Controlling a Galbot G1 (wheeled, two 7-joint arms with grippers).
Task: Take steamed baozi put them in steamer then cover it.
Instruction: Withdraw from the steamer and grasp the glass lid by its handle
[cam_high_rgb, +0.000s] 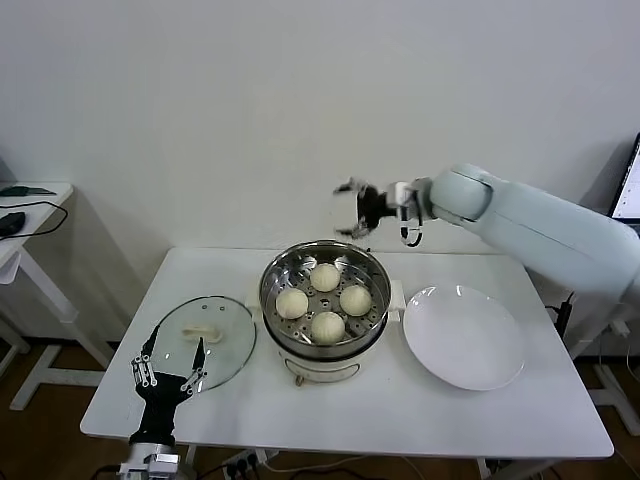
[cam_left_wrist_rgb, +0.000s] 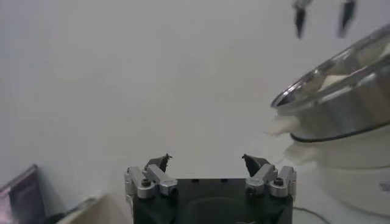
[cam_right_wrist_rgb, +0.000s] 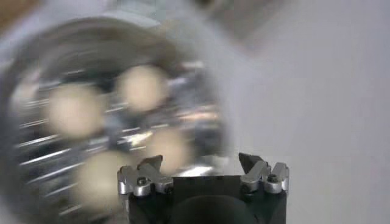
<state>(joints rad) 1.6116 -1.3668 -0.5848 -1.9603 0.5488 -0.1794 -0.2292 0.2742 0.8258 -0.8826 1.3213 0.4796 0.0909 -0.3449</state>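
All four steamed baozi sit inside the steamer, which stands in the middle of the white table. The white plate next to it has nothing on it. So the buns are in, and I think the only job left is putting the cover on. The cover lies flat on the table, just beside the steamer on the robot's left side, with its handle pointing up.

The right gripper hangs in the air above the back of the steamer. Its fingers are spread wide and hold nothing. The left gripper is well up in the air, near the front edge of the cover, fingers spread too, holding nothing.

To do this well, I think the left gripper should come down over the handle and pinch it in the middle. Then lift the cover straight up, keep it flat, move it over the steamer and set it down gently so the rim fits all around. The right arm should move away first so they do not bump.
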